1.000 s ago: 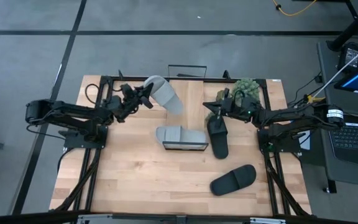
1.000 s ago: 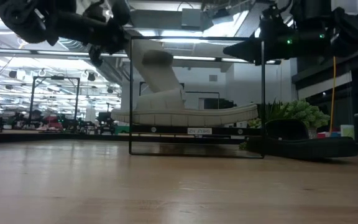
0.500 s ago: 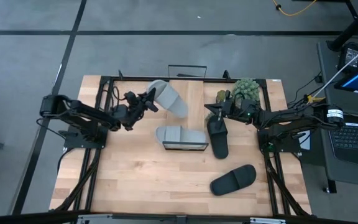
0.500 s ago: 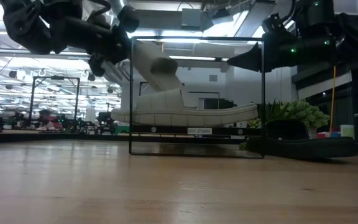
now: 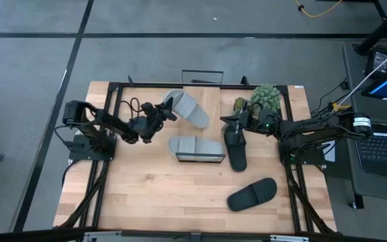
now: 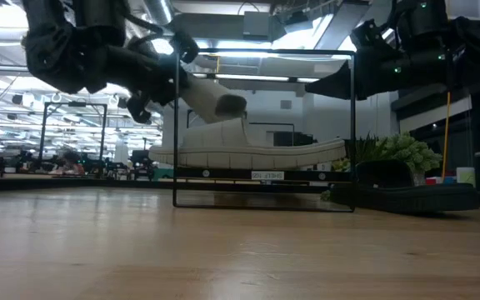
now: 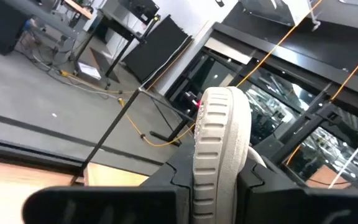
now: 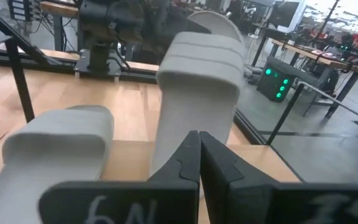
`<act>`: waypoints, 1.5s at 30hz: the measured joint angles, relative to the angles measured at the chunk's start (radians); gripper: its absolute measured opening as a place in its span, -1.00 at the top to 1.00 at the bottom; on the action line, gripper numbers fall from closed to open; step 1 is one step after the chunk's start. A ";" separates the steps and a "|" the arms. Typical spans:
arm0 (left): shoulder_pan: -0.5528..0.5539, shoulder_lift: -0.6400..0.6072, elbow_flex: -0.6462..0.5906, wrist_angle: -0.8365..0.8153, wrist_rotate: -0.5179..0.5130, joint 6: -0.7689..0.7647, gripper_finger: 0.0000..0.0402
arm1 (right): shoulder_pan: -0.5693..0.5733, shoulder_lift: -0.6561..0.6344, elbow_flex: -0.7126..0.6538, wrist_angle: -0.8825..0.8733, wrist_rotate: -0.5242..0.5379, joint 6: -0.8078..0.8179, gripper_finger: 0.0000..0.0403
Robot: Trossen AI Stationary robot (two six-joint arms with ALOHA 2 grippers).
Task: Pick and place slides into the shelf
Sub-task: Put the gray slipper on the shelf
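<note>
From above, the left gripper (image 5: 161,113) has swung inward over the counter (image 5: 140,195) in the last second, carrying a light grey slide (image 5: 188,109) clamped between its fingers. A second ago that slide hung nearer the counter's back edge; now it sits just behind the shelf (image 5: 199,150), past the fingertips. The other grey slide (image 5: 183,144) already lies on the shelf. The right gripper (image 5: 228,122) has barely moved: its fingers are pressed together on nothing, hovering at the toe end of a black slide (image 5: 235,149) that lies on the counter beside the shelf. The second black slide (image 5: 252,193) lies well apart, toward the front. A potted plant (image 5: 266,96) stands at the back, behind the right arm.

From counter height, the carried slide (image 6: 211,96) is tilted and has dropped lower, now just above the shelved one (image 6: 248,150) inside the wire frame (image 6: 175,125). The placing looks close, I'd judge, with both black slides still to go.

The left wrist view shows the grey sole edge (image 7: 219,146) standing upright, squeezed between the two dark fingers (image 7: 166,186).

The right wrist view shows clenched fingers (image 8: 188,158) with both grey slides ahead: the shelved one (image 8: 55,146) and the carried one (image 8: 201,81).
</note>
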 joint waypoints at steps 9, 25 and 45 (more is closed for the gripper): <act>-0.025 0.084 0.077 0.000 -0.031 -0.050 0.83 | 0.000 0.000 0.000 -0.034 -0.018 0.000 0.97; -0.150 0.105 0.085 -0.102 -0.212 -0.158 0.83 | 0.000 0.000 0.000 -0.032 -0.018 0.003 0.97; -0.156 0.104 0.085 -0.254 -0.168 -0.206 0.59 | 0.000 0.000 0.000 -0.009 -0.018 0.000 0.97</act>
